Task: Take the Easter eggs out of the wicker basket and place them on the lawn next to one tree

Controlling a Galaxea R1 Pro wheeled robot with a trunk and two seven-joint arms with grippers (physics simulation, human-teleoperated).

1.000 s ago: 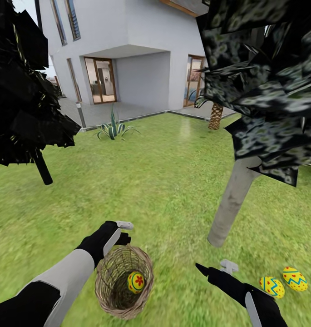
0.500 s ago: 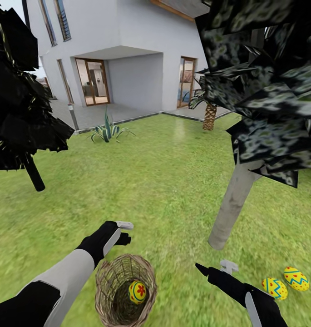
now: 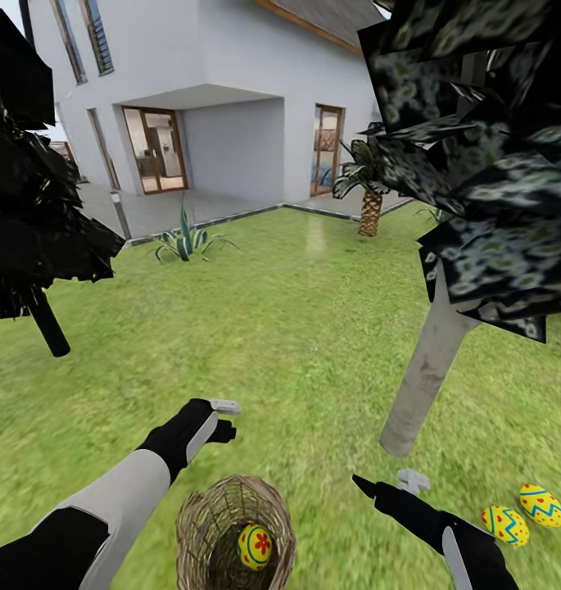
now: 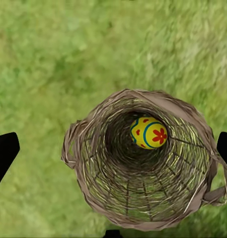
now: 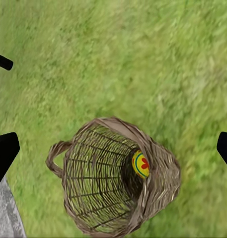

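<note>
The wicker basket (image 3: 231,524) stands on the lawn (image 3: 296,328) just below my left gripper (image 3: 224,418), which is open and empty. One yellow egg with a red flower (image 3: 255,546) lies inside it, also seen deep in the basket (image 4: 143,163) as the egg (image 4: 149,132) between my left fingertips (image 4: 4,153). Two yellow eggs with blue zigzags (image 3: 505,524) (image 3: 542,504) lie on the grass near the pale grey tree trunk (image 3: 432,369). My right gripper (image 3: 385,482) hovers open between basket and eggs; its view shows the basket (image 5: 113,178) and egg (image 5: 140,163).
A thin black-trunked tree (image 3: 47,324) stands at the left. A spiky plant (image 3: 184,242), a palm (image 3: 368,209) and the grey patio (image 3: 190,205) lie in front of the white house (image 3: 231,82). Dark leaves (image 3: 485,164) overhang the right side.
The whole view has shifted, so the camera has moved: house and left tree slide left, the basket sits lower in the picture. Both arms hold the same pose with their grippers open.
</note>
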